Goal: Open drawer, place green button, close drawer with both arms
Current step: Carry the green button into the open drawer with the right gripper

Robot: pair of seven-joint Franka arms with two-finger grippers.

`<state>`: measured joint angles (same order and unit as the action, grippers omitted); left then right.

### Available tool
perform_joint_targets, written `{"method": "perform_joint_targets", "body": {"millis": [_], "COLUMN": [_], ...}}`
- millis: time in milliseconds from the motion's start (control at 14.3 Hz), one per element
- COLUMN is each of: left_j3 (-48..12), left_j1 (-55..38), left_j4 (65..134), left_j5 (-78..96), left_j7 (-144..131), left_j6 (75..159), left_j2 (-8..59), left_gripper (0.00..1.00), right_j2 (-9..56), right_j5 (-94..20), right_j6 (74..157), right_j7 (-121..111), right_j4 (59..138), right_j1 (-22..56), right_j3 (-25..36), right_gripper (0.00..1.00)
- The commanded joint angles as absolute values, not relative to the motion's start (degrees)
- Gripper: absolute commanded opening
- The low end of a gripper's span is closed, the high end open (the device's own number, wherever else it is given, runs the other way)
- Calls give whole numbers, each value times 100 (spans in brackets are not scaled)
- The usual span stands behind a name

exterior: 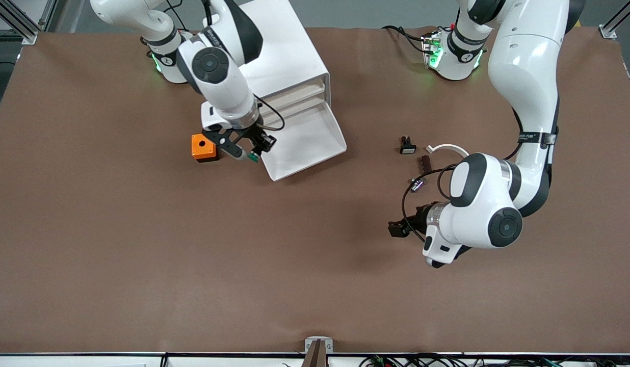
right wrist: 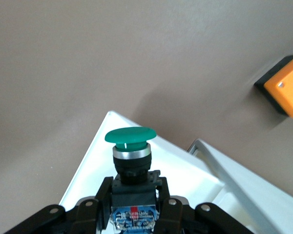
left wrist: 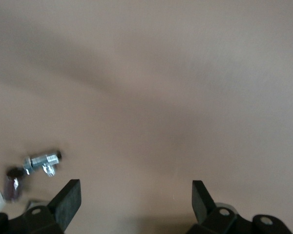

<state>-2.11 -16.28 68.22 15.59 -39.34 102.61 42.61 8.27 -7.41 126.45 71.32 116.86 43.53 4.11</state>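
The drawer [exterior: 307, 140] stands pulled out of the white cabinet [exterior: 289, 61], its tray bare. My right gripper [exterior: 247, 151] is shut on the button [exterior: 253, 157], which hangs over the drawer's corner beside the orange box [exterior: 204, 148]. In the right wrist view the button's [right wrist: 131, 135] green cap points away from the right gripper [right wrist: 133, 189], its dark body is clamped between the fingers [right wrist: 103, 192], and the drawer's rim [right wrist: 88, 161] lies below. My left gripper [exterior: 396, 228] is open over bare table at the left arm's end. The left wrist view shows that gripper [left wrist: 135, 200] with nothing between its pads [left wrist: 68, 201].
A black-and-white switch [exterior: 408, 146], a brown toothed strip [exterior: 424, 163], a white curved piece [exterior: 447, 148] and a small metal fitting [exterior: 418, 185] lie near the left arm. The fitting [left wrist: 41, 161] shows in the left wrist view. The orange box [right wrist: 288, 87] sits close to the drawer.
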Motion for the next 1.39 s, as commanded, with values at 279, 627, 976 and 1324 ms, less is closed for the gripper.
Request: {"method": "perform_joint_targets", "body": {"millis": [279,627,976,1324], "left_j3": [-202,-211,-237,-255], "left_j1": [-1696,-1652,-1687,-1714], "left_j4": [6987,6996,6996,7022], "left_j5": [1126,433,334,343], "left_j7": [-3910,-3903,-3911,-3911], "left_j6": [10521,10661,10661,10661], "left_j2": [3639,3639,3577,3568], "left_gripper": [100,100,100,100], "right_j2": [1871,2162,2224,2373], "right_j5": [-791,-817,-817,-817], "right_j6": [12771,12788,12788,12876], "right_j7": [8111,8297,8297,8288], "right_j4": [10882,10679,10679,10679], "right_j1": [5018,5299,5537,5660], "right_j3": [475,466,466,466], "right_gripper": [0,0,0,0]}}
